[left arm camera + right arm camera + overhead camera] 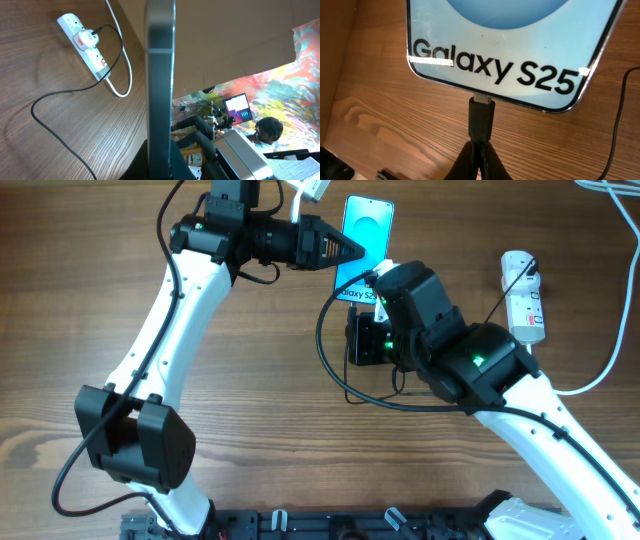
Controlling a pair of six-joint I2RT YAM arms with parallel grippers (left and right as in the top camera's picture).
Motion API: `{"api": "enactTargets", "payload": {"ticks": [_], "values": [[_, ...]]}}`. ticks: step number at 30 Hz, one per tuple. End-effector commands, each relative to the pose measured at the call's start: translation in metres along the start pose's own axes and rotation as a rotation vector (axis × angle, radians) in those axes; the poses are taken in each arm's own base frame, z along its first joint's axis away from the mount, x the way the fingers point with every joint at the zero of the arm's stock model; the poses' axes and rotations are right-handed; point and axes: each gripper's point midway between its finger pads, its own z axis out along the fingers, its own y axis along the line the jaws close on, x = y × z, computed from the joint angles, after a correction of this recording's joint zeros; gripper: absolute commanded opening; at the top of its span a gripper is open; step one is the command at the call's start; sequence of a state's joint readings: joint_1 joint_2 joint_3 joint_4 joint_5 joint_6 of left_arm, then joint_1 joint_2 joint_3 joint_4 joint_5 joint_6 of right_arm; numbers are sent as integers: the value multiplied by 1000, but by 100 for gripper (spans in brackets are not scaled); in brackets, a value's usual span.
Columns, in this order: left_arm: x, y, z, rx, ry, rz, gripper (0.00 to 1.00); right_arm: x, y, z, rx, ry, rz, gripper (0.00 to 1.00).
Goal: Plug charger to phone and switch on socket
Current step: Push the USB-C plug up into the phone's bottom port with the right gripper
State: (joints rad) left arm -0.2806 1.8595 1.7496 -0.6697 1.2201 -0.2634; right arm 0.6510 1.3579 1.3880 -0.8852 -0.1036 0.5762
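The phone (pixel 366 235) has a cyan screen with a white strip reading "Galaxy S25". My left gripper (pixel 352 251) is shut on its edge; in the left wrist view the phone (pixel 160 90) stands edge-on between the fingers (pixel 161 165). My right gripper (pixel 481 150) is shut on the charger's black connector (pixel 481 120), whose tip sits in the port at the phone's bottom edge (pixel 510 60). The thin black cable (pixel 55 125) runs across the table to a white plug in the socket (pixel 524 297), a white power strip, also in the left wrist view (pixel 85 45).
A white lead (pixel 610 360) curves from the power strip along the table's right side. Beyond the table edge in the left wrist view there are a seated person (pixel 265 132) and a monitor (pixel 239 107). Wooden table (pixel 260 380) all round.
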Motion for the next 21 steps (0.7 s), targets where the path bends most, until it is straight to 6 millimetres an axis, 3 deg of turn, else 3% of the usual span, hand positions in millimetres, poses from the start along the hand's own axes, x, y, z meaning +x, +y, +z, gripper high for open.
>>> {"api": "enactTargets", "payload": {"ticks": [1, 21], "values": [[-4, -26, -8, 31, -14, 83, 4, -7, 2, -4, -5, -20, -18, 5], [-4, -26, -8, 31, -14, 83, 4, -11, 0, -4, 12, -41, -19, 5]]}}
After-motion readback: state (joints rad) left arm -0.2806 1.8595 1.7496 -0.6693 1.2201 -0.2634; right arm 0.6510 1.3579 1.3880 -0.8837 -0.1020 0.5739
